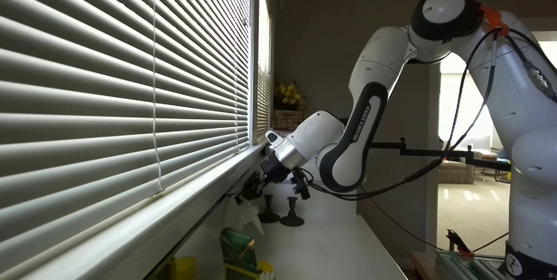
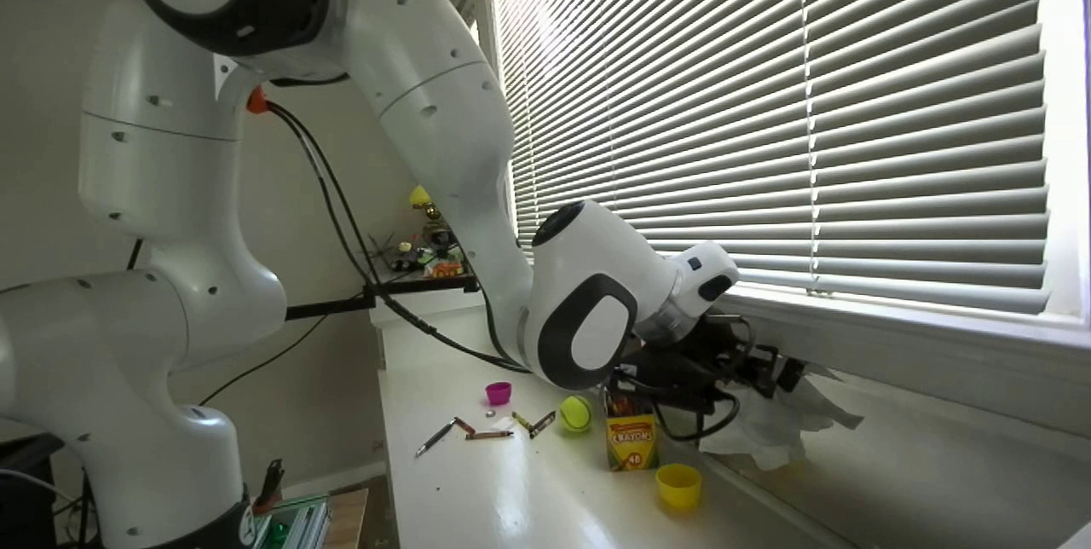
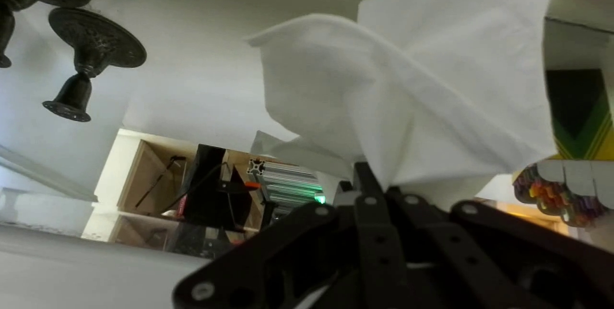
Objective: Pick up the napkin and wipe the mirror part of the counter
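Gripper (image 3: 376, 179): fingers clenched together on the napkin (image 3: 412, 83), which fans out from the tips across centre and upper right of the wrist view. In an exterior view, napkin hangs right of centre, below the sill (image 2: 920, 361) and near the mirror (image 2: 938, 476); whether they touch, cannot tell. Counter (image 2: 477, 506) fills bottom centre there, bearing crayon box (image 2: 632, 442), yellow cup (image 2: 679, 487) and ball (image 2: 575, 414). Two candlesticks (image 3: 98, 47), upper left of wrist view.
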Robot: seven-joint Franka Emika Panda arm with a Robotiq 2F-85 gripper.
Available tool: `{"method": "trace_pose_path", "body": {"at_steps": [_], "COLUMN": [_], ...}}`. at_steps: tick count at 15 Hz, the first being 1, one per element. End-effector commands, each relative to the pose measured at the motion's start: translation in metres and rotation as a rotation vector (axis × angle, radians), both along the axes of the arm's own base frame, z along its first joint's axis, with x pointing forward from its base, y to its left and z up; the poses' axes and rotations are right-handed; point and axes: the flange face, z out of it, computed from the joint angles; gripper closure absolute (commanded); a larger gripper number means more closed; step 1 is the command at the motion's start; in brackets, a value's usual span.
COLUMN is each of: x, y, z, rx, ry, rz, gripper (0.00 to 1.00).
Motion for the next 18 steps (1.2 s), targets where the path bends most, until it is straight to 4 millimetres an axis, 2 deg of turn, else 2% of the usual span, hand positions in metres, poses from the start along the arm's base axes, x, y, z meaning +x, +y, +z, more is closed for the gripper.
{"method": "trace_pose_path", "body": {"at_steps": [1,9,12,14,18], "x": [0.008,0.013,0.011,0.006,-0.001], "y": [0.022,0.012,0.019,0.020,0.012], "z": [0.005,-0.020,-0.034,-0.035,-0.024], "rx": [0.007,0.013,0.015,0.008,-0.009], "ry": [-0.014,0.057,0.123,0.145,0.143], "rz": [0.057,0.038,0.048,0.049,0.028], "gripper": [1.00,1.00,1.00,1.00,1.00]}}
